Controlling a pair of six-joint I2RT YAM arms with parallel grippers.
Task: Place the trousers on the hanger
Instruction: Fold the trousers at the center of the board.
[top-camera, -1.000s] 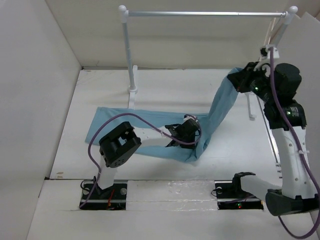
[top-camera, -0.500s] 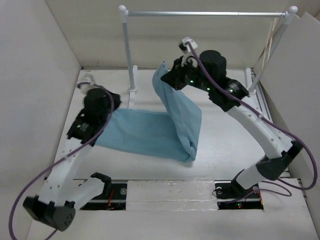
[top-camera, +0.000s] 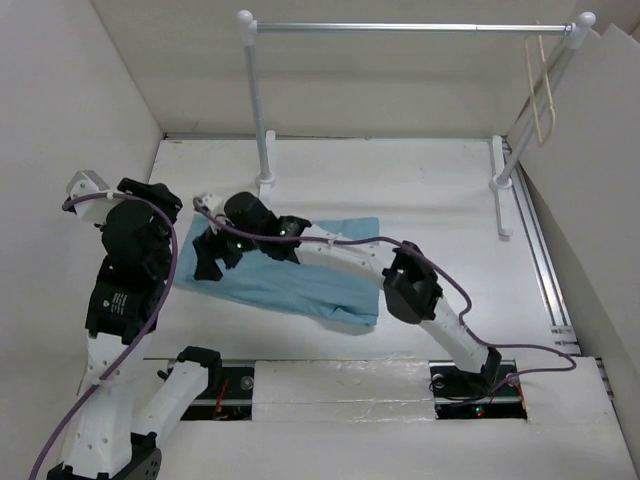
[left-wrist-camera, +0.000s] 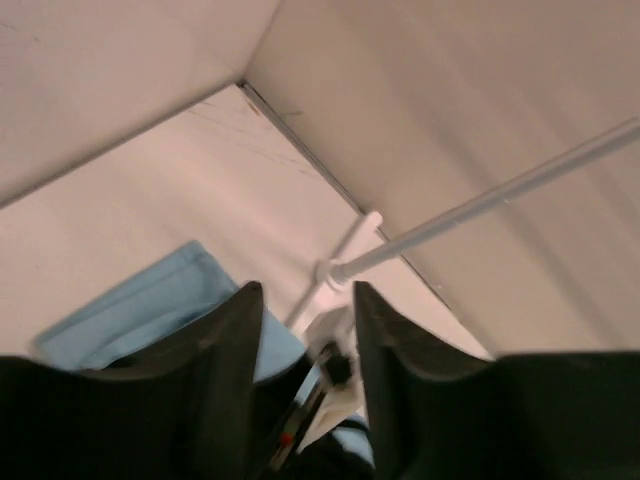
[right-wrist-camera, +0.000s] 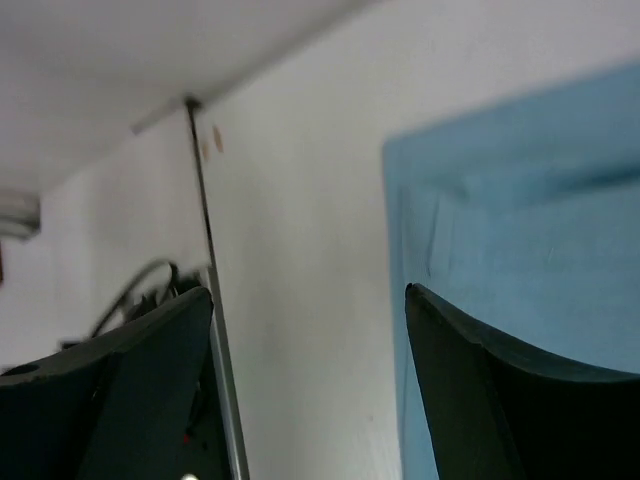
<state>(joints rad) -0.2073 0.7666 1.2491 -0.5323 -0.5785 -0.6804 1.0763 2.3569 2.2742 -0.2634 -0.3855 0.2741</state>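
The light blue trousers (top-camera: 300, 272) lie folded flat on the white table, left of centre. The cream hanger (top-camera: 543, 85) hangs from the right end of the silver rail, far from both arms. My right gripper (top-camera: 208, 258) reaches across to the trousers' left end and is open. In the right wrist view, bare table shows between the right gripper (right-wrist-camera: 310, 295) fingers, with the trousers (right-wrist-camera: 520, 220) beside the right finger. My left gripper (top-camera: 150, 192) is raised above the table's left side. In its wrist view, the left gripper (left-wrist-camera: 308, 288) is open and holds nothing; the trousers (left-wrist-camera: 150, 300) lie below.
The silver rail (top-camera: 400, 27) on two white posts (top-camera: 262, 120) spans the back of the table and crosses the left wrist view (left-wrist-camera: 480, 205). White walls close in the left, back and right. The right arm lies low over the folded cloth.
Both grippers have let go of the trousers, which now lie folded flat instead of lifted. The right gripper has come down to their left end; the left arm has pulled back and up.
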